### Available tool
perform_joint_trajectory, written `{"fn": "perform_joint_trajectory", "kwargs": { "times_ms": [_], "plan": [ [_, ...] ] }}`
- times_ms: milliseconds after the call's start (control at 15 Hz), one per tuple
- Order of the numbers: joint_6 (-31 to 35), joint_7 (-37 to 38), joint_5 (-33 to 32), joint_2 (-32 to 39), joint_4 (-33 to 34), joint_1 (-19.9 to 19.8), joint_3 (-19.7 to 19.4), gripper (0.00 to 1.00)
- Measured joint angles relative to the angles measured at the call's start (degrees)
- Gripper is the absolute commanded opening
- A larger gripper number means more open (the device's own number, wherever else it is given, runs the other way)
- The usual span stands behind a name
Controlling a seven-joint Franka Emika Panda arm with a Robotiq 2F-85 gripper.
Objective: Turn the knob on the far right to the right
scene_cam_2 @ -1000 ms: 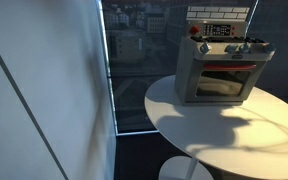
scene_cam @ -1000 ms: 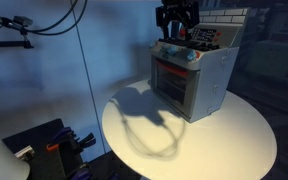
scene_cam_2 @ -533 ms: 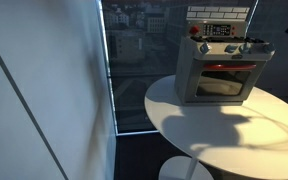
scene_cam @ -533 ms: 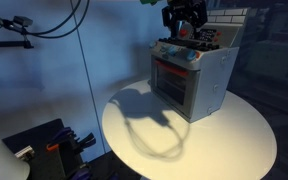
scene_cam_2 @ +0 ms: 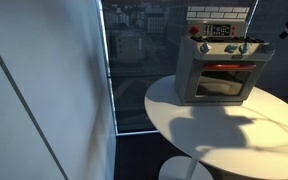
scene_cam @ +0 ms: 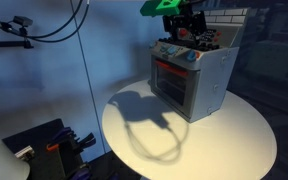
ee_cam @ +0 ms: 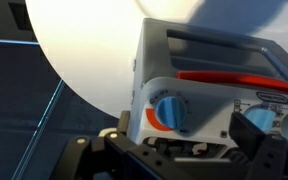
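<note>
At the gripper, the fingers point downward and show only as a dark shape; they are spread apart. The gripper hangs over the top of the toy oven, above the row of knobs that runs along the upper front panel. The wrist view shows a blue knob with an orange collar close to the camera, with part of a second knob beside it; the orange-collared knob is at one end of the row. The toy oven stands on a round white table.
</note>
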Motion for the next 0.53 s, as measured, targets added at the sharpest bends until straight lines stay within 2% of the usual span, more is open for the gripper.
{"fn": "perform_joint_trajectory", "kwargs": {
  "times_ms": [533],
  "plan": [
    [0.22,-0.12,1.63,0.25,-0.38,0.03,-0.01,1.00]
  ]
}}
